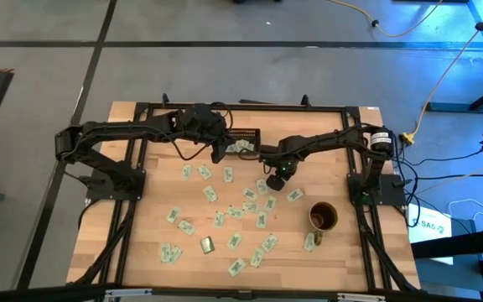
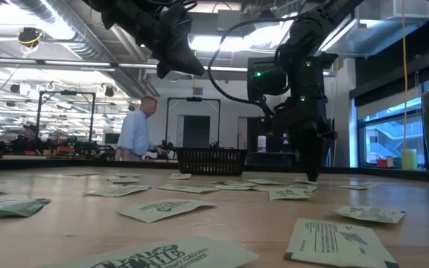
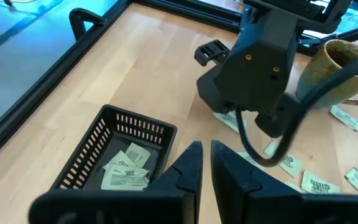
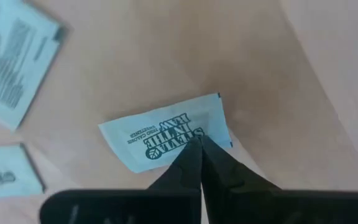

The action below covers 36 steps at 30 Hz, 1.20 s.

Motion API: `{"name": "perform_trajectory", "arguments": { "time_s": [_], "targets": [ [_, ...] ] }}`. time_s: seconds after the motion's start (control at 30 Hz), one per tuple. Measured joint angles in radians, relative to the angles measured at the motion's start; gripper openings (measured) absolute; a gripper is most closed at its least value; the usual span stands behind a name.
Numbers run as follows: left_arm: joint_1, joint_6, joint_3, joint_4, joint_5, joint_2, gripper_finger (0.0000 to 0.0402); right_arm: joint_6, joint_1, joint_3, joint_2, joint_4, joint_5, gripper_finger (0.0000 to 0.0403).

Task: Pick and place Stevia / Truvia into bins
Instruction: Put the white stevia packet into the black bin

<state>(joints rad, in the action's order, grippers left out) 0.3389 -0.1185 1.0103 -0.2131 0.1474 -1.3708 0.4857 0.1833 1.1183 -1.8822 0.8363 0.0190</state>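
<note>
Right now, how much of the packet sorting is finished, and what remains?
Early stage. A few packets already lie in the black bin. The right gripper is shut just above the edge of a Stevia packet that lies on the table. The left gripper hovers beside the bin, and whether it holds anything cannot be told. Many packets remain scattered on the table near the mug.

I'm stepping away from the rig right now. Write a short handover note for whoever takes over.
Right claw: shut just above a Stevia packet down on the table, mid-table.
Left claw: raised over the black bin, jaws a narrow gap apart, nothing seen between them.
Done: a few packets lie in the bin at the table's far edge.
Left: many packets lie scattered on the wood around the mug; carry the one under the right claw to the bin next.
</note>
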Motion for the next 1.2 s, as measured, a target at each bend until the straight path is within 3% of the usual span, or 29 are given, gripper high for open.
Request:
{"name": "perform_trajectory", "arguments": {
  "time_s": [0.43,0.97,1.2],
  "targets": [
    [0.000,0.002,0.000,0.000,0.000,0.000,0.0029,0.031,0.000,0.001,0.000,-0.002,-0.014,0.0007],
    [0.000,0.002,0.000,0.000,0.000,0.000,0.0029,-0.020,0.000,0.001,-0.003,-0.029,-0.017,0.0102],
    [0.000,0.002,0.000,-0.001,0.000,0.000,0.0029,-0.019,0.000,0.009,-0.043,-0.017,-0.024,0.0085]
  ]
}}
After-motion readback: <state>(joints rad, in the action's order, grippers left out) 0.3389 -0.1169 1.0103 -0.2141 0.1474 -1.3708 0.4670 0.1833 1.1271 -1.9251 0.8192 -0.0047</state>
